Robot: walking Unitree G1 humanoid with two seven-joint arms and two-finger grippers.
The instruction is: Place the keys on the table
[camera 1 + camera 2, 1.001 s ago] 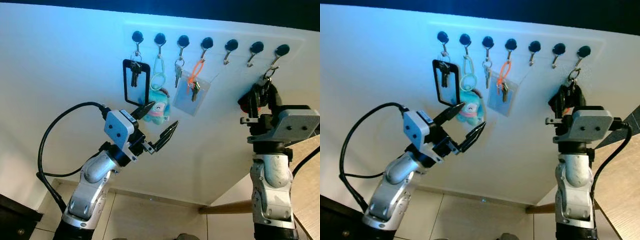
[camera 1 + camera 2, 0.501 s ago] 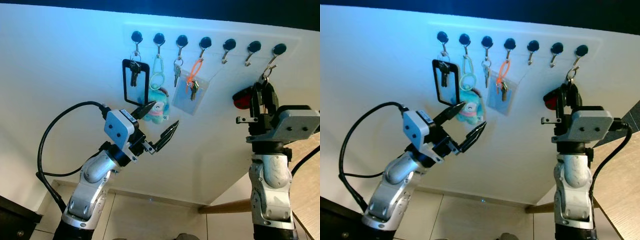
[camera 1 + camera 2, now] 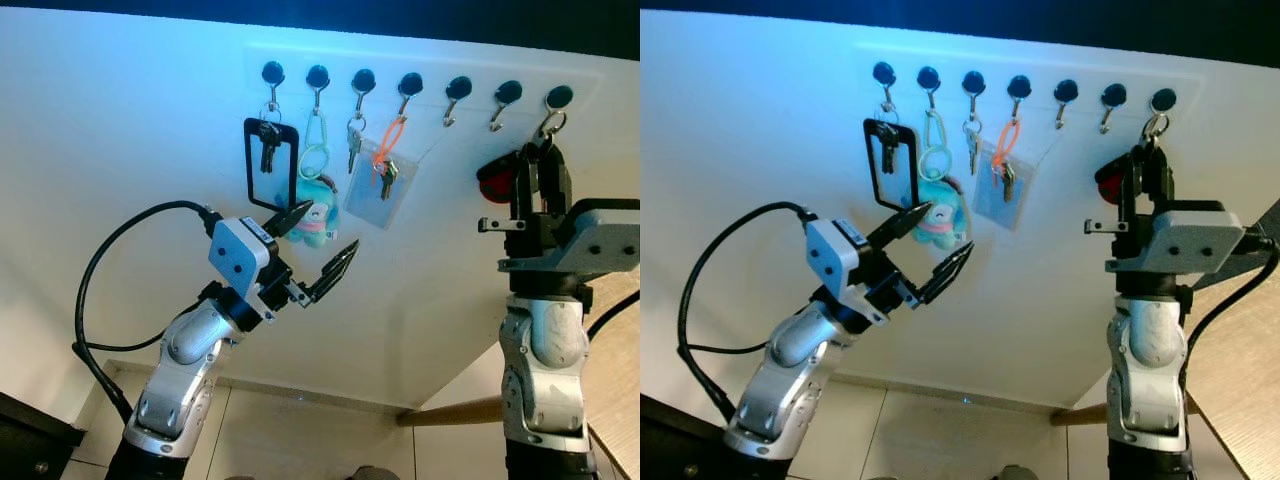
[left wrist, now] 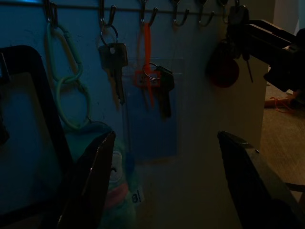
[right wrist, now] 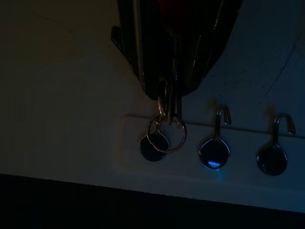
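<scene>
High against the white wall, the right gripper (image 3: 533, 172) is raised to the last hook (image 3: 556, 99) at the right end of the hook rack (image 3: 1040, 60), its two black fingers pinched together on the keys (image 3: 1137, 168). The bunch carries a round red fob (image 3: 495, 182) that sticks out to the left of the fingers, and its metal ring (image 5: 166, 134) hangs right at that last hook; whether the ring is on or off the hook cannot be told. In the right wrist view, two bare hooks (image 5: 217, 143) sit beside it on the same strip.

Lower and well to the left, the left gripper (image 3: 318, 246) is held up in front of the wall with its fingers spread wide, holding nothing. Just beyond its fingertips hangs a pastel plush charm (image 3: 316, 222) on a mint green carabiner (image 3: 317, 150). To the left of that hang dark keys in a black frame (image 3: 271, 163). To the right hang a single silver key (image 3: 355, 146) and an orange loop with a key over a clear card sleeve (image 3: 380, 190).

At the lower right, a wooden table (image 3: 1235, 370) edge shows beside the right arm, and pale floor tiles (image 3: 290, 435) lie below the wall.
</scene>
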